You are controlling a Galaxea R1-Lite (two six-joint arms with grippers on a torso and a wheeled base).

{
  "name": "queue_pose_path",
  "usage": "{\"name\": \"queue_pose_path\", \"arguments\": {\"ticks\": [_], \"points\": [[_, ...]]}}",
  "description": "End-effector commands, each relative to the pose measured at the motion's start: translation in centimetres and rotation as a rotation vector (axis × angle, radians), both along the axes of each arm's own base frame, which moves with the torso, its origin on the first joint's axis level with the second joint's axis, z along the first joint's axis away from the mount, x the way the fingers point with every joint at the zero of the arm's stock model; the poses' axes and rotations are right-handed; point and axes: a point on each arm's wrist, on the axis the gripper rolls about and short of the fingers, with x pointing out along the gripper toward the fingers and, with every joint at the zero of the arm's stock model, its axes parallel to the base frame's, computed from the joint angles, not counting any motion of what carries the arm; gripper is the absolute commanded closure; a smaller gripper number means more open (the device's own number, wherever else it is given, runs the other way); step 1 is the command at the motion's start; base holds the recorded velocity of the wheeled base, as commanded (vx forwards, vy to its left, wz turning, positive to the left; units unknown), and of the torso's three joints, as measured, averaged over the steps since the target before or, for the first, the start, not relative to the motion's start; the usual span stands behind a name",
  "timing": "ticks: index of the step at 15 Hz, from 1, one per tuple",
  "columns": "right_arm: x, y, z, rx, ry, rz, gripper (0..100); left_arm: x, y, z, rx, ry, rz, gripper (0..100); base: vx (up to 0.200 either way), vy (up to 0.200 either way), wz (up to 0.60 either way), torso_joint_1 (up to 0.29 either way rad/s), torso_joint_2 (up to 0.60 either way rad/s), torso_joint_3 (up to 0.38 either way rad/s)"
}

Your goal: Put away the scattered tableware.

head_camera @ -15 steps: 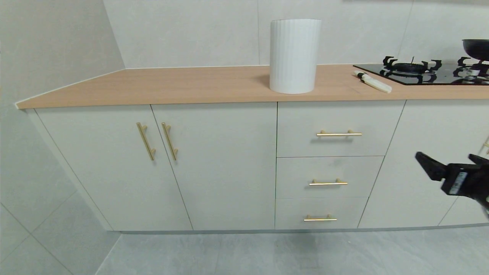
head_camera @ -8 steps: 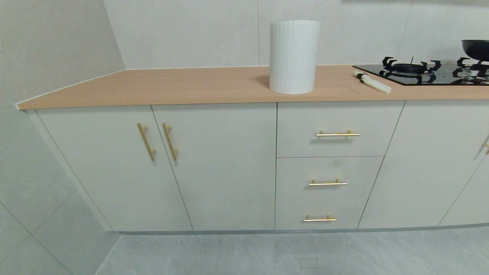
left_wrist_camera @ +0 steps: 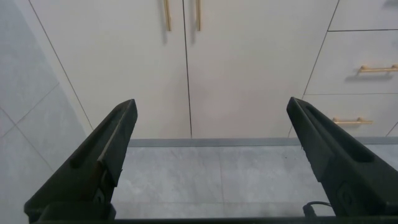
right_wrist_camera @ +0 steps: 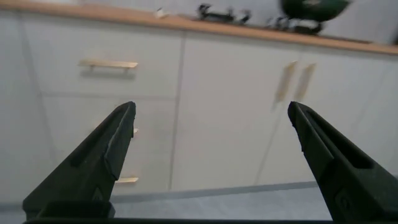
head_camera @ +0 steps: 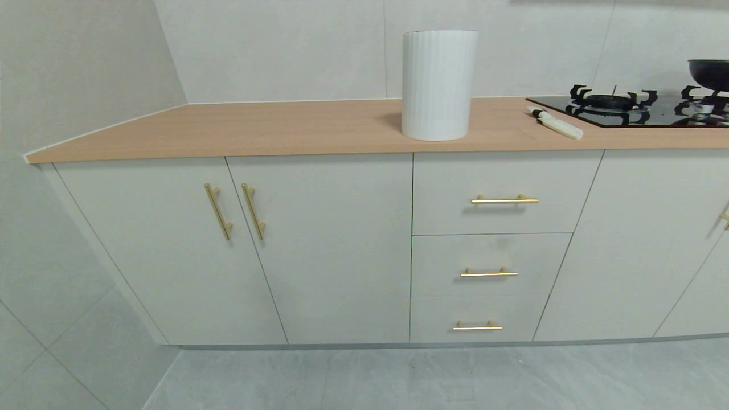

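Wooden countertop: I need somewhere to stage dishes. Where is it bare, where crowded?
Widest bare stretch: the wooden countertop from the left wall corner to the tall white ribbed cylinder. A narrower gap lies between cylinder and the cream utensil. Crowded: the black gas hob with its dark pan.

My left gripper (left_wrist_camera: 211, 106) hangs low in front of the cabinets, its two dark, wedge-shaped fingers (left_wrist_camera: 106, 155) spread wide with nothing between them. Past the tips stand two pale, flat-fronted cabinet doors (left_wrist_camera: 255, 62), shut, a thin seam running between them. A slim vertical brass bar handle (left_wrist_camera: 166, 15) sits on each door, close to that seam. Beside the doors is a stack of pale drawers (left_wrist_camera: 348, 62), two of them showing horizontal brass bar handles (left_wrist_camera: 377, 68). A grey plinth strip (left_wrist_camera: 211, 142) runs beneath the cabinets, meeting the grey tiled floor (left_wrist_camera: 205, 180) under my fingers.
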Motion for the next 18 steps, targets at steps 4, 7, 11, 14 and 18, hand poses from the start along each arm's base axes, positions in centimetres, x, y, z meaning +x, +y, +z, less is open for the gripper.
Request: {"name": "queue_pose_path", "arguments": {"ticks": [4, 7, 11, 14, 18], "points": [[1.6, 0.4, -4.3, 0.090, 0.098, 0.194, 0, 0.0, 0.0, 0.0, 0.000, 0.000, 0.001, 0, 0.000, 0.000, 0.00, 0.000, 0.00, 0.000], [1.9, 0.5, -5.4, 0.130, 0.145, 0.219, 0, 0.0, 0.0, 0.0, 0.000, 0.000, 0.001, 0, 0.000, 0.000, 0.00, 0.000, 0.00, 0.000], [1.9, 0.5, -5.8, 0.150, 0.190, 0.218, 0, 0.0, 0.0, 0.0, 0.001, 0.000, 0.001, 0, 0.000, 0.000, 0.00, 0.000, 0.00, 0.000], [1.9, 0.5, -5.9, 0.148, 0.191, 0.227, 0, 0.0, 0.0, 0.0, 0.007, 0.000, 0.001, 0, 0.000, 0.000, 0.00, 0.000, 0.00, 0.000], [1.9, 0.6, -5.9, 0.115, 0.193, 0.249, 0, 0.0, 0.0, 0.0, 0.001, 0.001, 0.001, 0, 0.000, 0.000, 0.00, 0.000, 0.00, 0.000]]}}
